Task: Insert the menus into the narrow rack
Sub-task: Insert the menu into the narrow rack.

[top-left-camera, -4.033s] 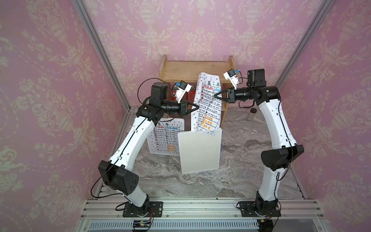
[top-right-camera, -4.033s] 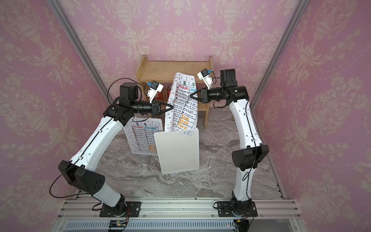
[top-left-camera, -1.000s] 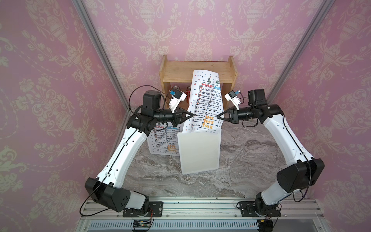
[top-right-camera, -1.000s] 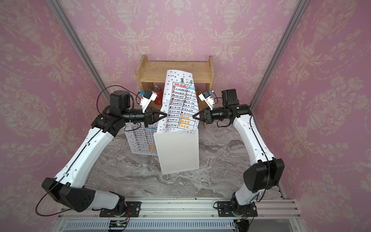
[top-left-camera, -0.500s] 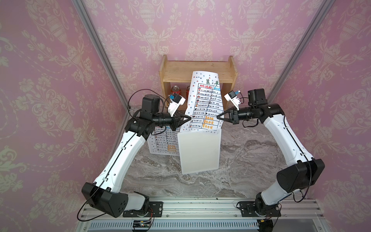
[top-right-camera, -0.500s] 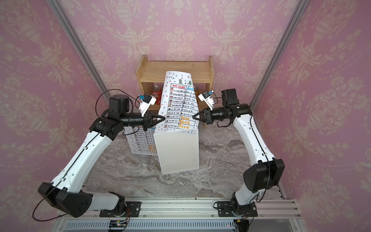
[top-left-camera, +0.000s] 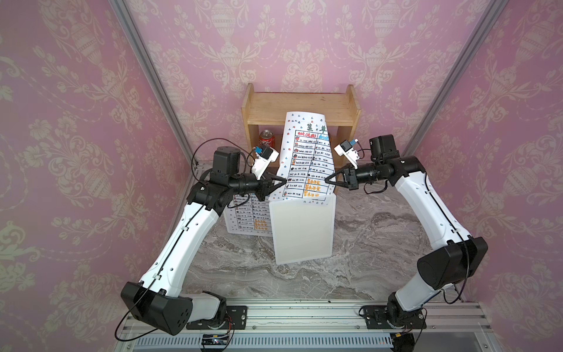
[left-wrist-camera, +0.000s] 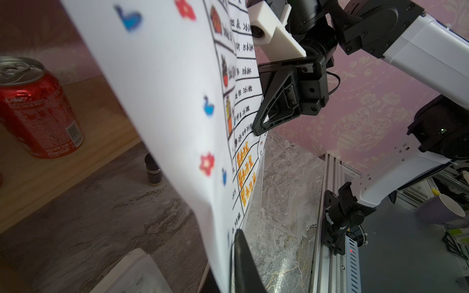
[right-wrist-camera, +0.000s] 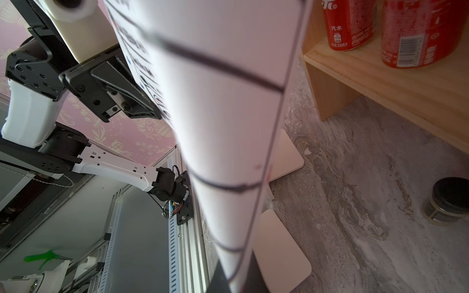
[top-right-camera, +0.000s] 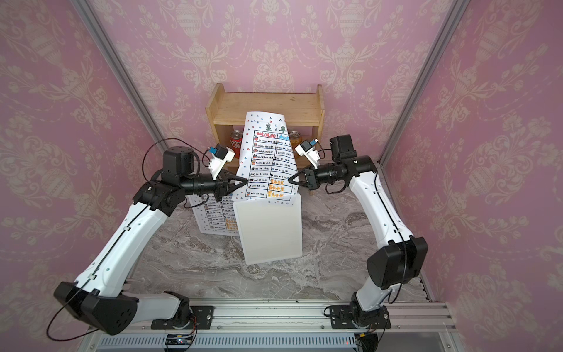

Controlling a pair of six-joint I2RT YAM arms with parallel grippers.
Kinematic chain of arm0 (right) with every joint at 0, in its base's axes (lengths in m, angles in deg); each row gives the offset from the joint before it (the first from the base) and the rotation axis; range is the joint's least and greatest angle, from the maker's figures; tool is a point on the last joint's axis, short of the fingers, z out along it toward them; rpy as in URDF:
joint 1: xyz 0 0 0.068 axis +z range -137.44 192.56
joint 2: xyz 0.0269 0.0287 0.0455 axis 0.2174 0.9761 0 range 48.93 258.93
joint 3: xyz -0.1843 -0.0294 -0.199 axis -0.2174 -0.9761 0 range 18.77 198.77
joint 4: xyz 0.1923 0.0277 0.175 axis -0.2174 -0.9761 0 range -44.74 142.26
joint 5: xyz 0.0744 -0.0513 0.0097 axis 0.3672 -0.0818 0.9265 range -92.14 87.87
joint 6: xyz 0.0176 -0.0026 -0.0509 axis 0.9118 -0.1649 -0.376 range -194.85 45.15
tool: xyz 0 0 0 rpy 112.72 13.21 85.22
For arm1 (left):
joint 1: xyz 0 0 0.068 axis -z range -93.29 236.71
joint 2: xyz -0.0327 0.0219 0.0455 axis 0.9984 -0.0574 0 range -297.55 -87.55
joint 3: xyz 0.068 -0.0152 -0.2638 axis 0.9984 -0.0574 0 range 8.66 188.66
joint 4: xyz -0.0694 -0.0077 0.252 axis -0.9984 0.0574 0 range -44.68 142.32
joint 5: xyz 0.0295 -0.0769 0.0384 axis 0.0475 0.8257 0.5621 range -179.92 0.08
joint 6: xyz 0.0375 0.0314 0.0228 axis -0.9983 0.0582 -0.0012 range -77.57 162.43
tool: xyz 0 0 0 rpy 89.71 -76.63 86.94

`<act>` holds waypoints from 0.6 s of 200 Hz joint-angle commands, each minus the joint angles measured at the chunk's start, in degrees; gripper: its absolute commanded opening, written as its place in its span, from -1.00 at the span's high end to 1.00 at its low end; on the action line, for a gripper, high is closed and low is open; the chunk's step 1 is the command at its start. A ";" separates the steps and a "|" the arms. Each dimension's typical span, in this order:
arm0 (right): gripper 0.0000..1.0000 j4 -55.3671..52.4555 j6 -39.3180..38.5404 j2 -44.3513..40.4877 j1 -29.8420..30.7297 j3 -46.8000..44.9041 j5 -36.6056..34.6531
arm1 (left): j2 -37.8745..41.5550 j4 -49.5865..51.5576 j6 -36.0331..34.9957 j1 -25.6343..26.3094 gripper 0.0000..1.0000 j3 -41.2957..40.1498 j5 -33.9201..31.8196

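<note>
Entry, insertion step: white paper menu (top-left-camera: 307,164) with black-ruled table, upright above the white narrow rack (top-left-camera: 301,231) mid-table, side edges pinched by left gripper (top-left-camera: 281,182) and right gripper (top-left-camera: 329,179), lower edge seemingly at the slot mouth; you next lower it straight, keeping it taut.

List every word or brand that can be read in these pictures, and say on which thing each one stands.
"菜单": green title of the held menu.
"eat (吃的)", "drink": its column heads.
"暂未开发": its orange cells.
"Coke", "Coca-Cola": Coke can, left wrist view.
"汽水": shelf can, right wrist view.
Too small to read: the table rows, the lying menu.
</note>
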 commanded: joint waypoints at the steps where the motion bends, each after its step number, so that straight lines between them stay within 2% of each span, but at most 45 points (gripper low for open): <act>1: 0.84 -1.88 -1.79 0.43 0.35 1.88 -0.80 | 2.23 -0.84 0.36 -0.33 0.83 -2.66 -1.08; 41: 0.85 -4.79 -3.04 2.05 0.28 5.66 -1.75 | 3.76 -1.49 0.67 -0.36 0.83 -5.04 -1.56; 120: 0.85 -6.02 -3.68 2.93 0.29 7.40 -4.33 | 5.31 -2.97 1.82 -0.36 0.85 -8.81 -1.92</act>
